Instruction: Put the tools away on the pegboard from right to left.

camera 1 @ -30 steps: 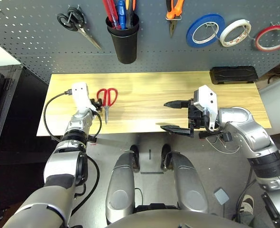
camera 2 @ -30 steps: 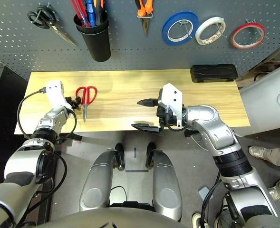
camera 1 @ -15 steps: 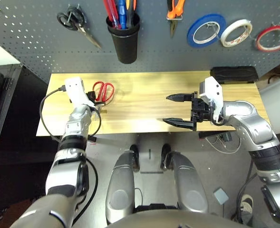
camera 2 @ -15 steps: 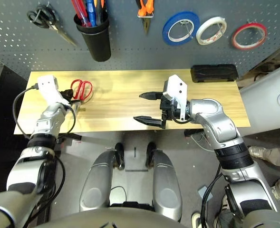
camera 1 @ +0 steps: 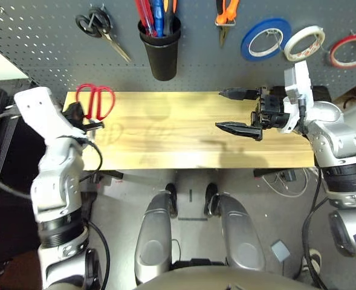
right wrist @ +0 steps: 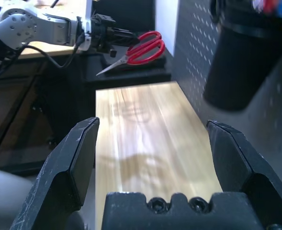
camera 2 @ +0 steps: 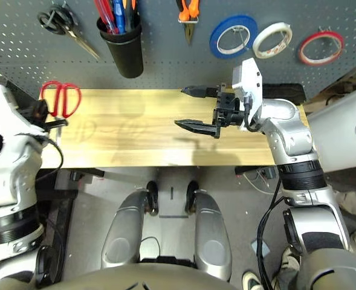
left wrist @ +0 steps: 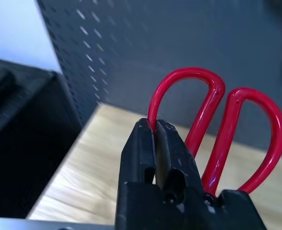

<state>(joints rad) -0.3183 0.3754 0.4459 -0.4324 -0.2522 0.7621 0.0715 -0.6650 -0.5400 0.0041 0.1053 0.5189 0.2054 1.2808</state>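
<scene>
My left gripper (left wrist: 155, 132) is shut on one handle loop of the red-handled scissors (left wrist: 212, 124). It holds them in the air over the table's left end (camera 1: 95, 101), just in front of the pegboard (camera 1: 38, 54). The blades point away from the board. Hanging on the pegboard are the red tape ring (camera 1: 350, 49) at far right and the orange-handled pliers (camera 1: 224, 13). A red-handled screwdriver (camera 1: 142, 15) stands in the black cup (camera 1: 161, 53). My right gripper (camera 1: 235, 110) hovers open and empty over the table's right half.
Black-handled scissors (camera 1: 98, 27) hang at the pegboard's left, above the held pair. Blue (camera 1: 262, 39) and white (camera 1: 301, 41) tape rolls hang between the pliers and the red ring. A black box (camera 2: 286, 90) sits at the wooden table's (camera 1: 165, 139) back right.
My left arm has lifted the scissors off the table and carried them left and toward the pegboard. The right gripper has moved up and to the back right, still open.
</scene>
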